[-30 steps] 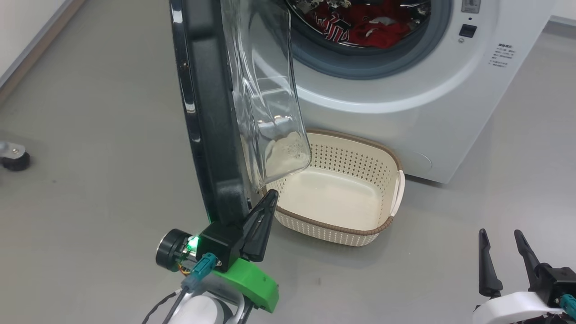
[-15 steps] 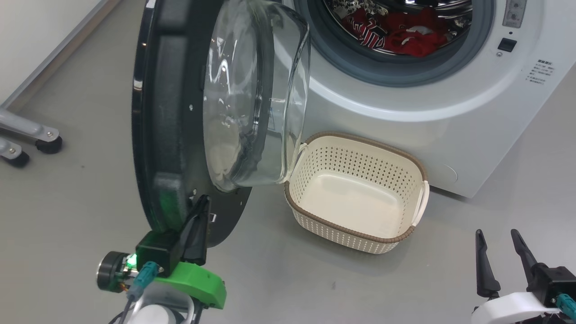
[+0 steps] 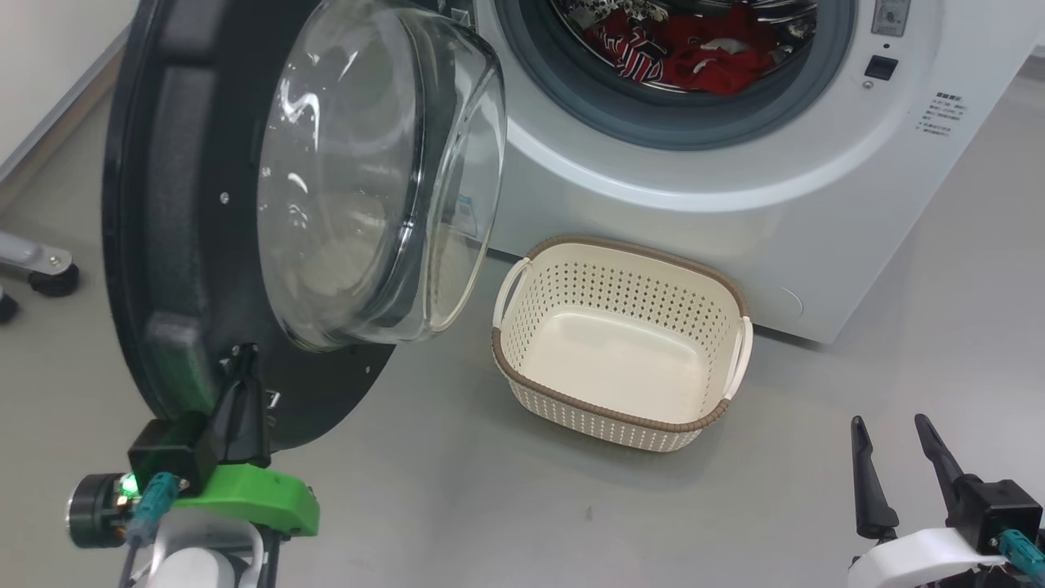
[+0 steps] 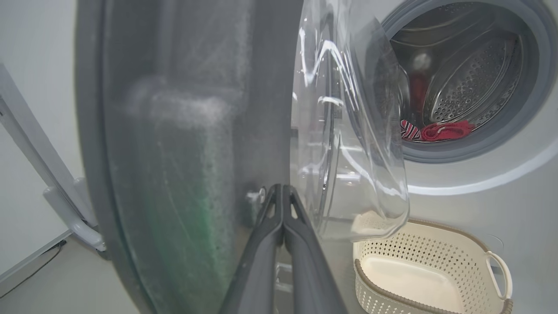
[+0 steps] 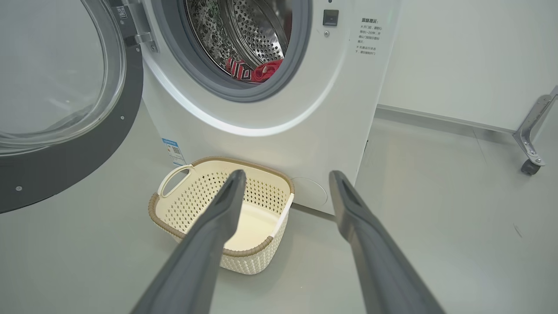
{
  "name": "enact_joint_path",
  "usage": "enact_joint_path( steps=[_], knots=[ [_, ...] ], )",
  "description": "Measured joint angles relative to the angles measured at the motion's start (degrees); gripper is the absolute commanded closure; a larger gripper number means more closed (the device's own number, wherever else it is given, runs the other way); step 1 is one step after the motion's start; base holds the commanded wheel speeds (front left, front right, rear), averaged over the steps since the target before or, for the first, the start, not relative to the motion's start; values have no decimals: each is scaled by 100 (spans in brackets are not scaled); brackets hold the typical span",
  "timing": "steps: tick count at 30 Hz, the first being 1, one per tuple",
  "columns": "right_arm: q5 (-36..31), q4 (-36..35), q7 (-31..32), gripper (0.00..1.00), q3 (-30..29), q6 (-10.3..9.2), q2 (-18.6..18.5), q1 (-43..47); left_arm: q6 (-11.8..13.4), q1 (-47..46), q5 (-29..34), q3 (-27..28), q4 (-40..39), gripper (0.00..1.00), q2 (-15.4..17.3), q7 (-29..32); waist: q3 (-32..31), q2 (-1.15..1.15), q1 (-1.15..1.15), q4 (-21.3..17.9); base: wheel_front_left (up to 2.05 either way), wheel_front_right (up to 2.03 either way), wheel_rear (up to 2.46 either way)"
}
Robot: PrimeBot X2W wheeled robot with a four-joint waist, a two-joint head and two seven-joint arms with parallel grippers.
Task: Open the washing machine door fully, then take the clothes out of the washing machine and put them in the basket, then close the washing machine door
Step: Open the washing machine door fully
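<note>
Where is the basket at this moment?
In the head view the basket stands empty on the floor at centre, before the washing machine, right of the open washing machine door.

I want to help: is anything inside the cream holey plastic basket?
No, the cream perforated plastic basket is bare inside; the red clothes lie inside the white washing machine.

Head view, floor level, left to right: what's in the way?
caster → left hand, shut, at the lower rim of the washing machine door → basket → right hand, open
</note>
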Motion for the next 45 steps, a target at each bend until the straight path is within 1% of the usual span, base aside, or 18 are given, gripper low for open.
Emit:
enact_joint_path(
  steps=[1,2,3,8,12,25,35,45],
  knots=[
    [0,0,0,0,0,0,0,0,0,0,0,0,0,100,0,0,0,0,0,0,0,0,0],
    [-7,-1,1,0,5,0,-4,-14,0,0,0,175,38,100,2,-37,27,0,0,-49,0,0,0],
    [-7,-1,1,0,5,0,-4,-14,0,0,0,175,38,100,2,-37,27,0,0,-49,0,0,0],
    [-107,-48,51,0,54,2,-78,-110,0,-4,-21,660,141,100,-2,-138,116,0,0,-176,0,0,0],
    [-108,-87,52,0,52,3,-113,-190,0,-30,-36,903,218,100,3,-188,213,0,0,-271,0,0,0],
    [-107,-168,59,0,19,38,-147,-386,0,-582,-58,1386,600,100,181,-303,554,0,0,-472,0,0,0],
    [-107,-167,100,0,23,43,-156,-533,0,-954,-221,1838,1116,100,392,-354,703,0,0,-499,0,0,0],
    [-107,-84,100,0,38,60,-157,-592,5,-1206,-255,2063,1600,100,584,-389,721,0,0,-497,0,0,0]
  ],
)
